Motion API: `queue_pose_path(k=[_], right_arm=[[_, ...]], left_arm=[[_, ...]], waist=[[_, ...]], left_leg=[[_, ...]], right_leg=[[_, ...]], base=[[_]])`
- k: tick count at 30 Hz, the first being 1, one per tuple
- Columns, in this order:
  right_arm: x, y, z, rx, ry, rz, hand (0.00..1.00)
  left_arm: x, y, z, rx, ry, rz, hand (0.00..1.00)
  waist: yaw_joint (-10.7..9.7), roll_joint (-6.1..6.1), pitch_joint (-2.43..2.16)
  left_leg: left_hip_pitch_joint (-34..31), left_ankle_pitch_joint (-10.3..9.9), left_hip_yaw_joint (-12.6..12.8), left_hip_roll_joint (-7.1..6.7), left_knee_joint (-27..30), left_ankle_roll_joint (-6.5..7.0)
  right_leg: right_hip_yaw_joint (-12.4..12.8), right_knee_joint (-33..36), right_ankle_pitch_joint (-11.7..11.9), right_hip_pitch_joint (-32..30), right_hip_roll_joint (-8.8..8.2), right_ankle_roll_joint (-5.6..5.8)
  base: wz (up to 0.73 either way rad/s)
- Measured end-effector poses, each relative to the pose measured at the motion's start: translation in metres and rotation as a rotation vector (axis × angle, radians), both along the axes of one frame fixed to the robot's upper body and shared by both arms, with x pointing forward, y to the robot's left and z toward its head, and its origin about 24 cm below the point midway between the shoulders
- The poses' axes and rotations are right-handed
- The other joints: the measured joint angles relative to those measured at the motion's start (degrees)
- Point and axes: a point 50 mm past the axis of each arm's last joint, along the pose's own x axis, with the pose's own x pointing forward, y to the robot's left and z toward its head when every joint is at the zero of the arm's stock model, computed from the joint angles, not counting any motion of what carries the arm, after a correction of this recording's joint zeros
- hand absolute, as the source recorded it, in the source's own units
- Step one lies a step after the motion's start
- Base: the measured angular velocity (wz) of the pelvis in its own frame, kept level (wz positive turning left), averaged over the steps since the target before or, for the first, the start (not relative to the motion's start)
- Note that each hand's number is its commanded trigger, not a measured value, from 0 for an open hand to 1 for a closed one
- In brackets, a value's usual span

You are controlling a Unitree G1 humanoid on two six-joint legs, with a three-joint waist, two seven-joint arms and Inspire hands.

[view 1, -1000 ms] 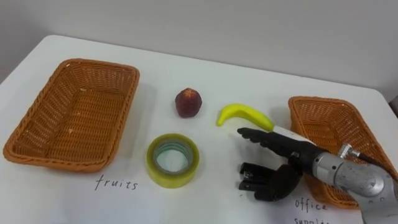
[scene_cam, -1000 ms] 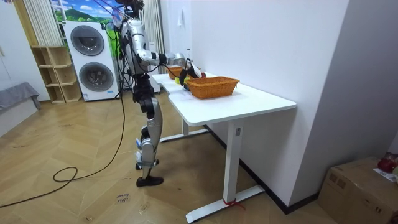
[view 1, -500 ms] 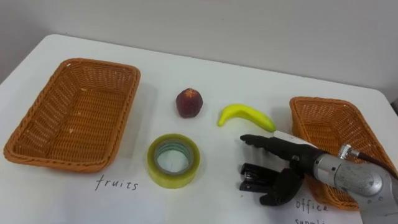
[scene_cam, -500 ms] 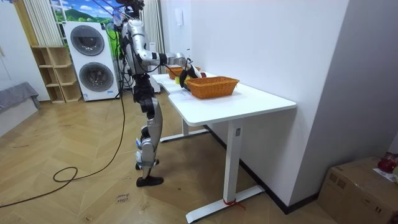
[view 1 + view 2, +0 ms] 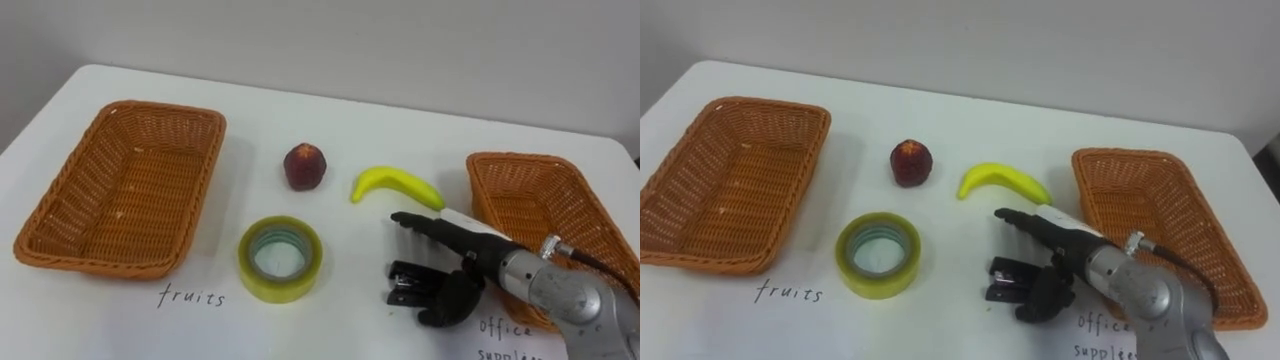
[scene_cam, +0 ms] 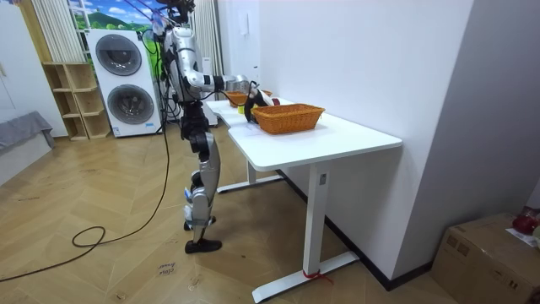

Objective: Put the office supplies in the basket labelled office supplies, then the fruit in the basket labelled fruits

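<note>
Nearest: handwritten labels [image 5: 190, 296] on the table [image 5: 330, 110], one in front of each basket.

Tape roll [image 5: 280, 259]: yellow, lying flat on the table, hole up, just right of the left basket's near corner.

Right hand [image 5: 462, 275]: comes in from the lower right and sits low over the table, between the tape roll and the right basket. Fingers [image 5: 425, 225] are apart and hold nothing. The upper ones stretch out just in front of the banana, tips near its middle. Below them, a black stapler lies on the table by the thumb. Can't tell if the fingers touch the table.

Banana [image 5: 395, 187]: on the table just beyond the hand, curved, lying roughly left to right.

Red fruit [image 5: 304, 166]: left of the banana and near it but apart, beyond the tape roll.

Left basket [image 5: 60, 215]: wicker, at the table's left side. Right basket [image 5: 560, 190]: wicker, at the right side; the right forearm crosses its near corner. All four items lie on the table between the baskets.

Room view: the robot stands upright at the table's far end, right arm reaching over it. Washing machines [image 6: 126, 84] are behind it.
</note>
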Motion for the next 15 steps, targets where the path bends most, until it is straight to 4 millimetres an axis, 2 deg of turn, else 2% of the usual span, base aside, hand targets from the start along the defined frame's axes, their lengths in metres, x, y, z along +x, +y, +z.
queue_pose_path(k=[5,15], right_arm=[[0.0009,-0.0014,-0.0011,-0.067,-0.031,-0.031,0.00],[0.0001,0.0081,0.0014,-0.113,-0.061,-0.055,0.00]], left_arm=[[-0.0004,-0.0027,-0.0010,0.010,0.003,-0.012,0.00],[-0.0008,-0.0080,-0.0031,0.004,0.026,-0.017,0.00]], waist=[[0.0,-0.08,-0.02],[-0.1,-0.05,0.00]], left_leg=[[0.0,0.0,0.3,0.04,-0.1,0.00],[0.0,0.0,0.8,0.12,-0.1,0.01]], right_leg=[[0.7,0.1,0.0,0.2,0.11,-0.01],[1.5,0.1,0.1,0.0,0.22,0.02]], base=[[-0.01],[-0.02]])
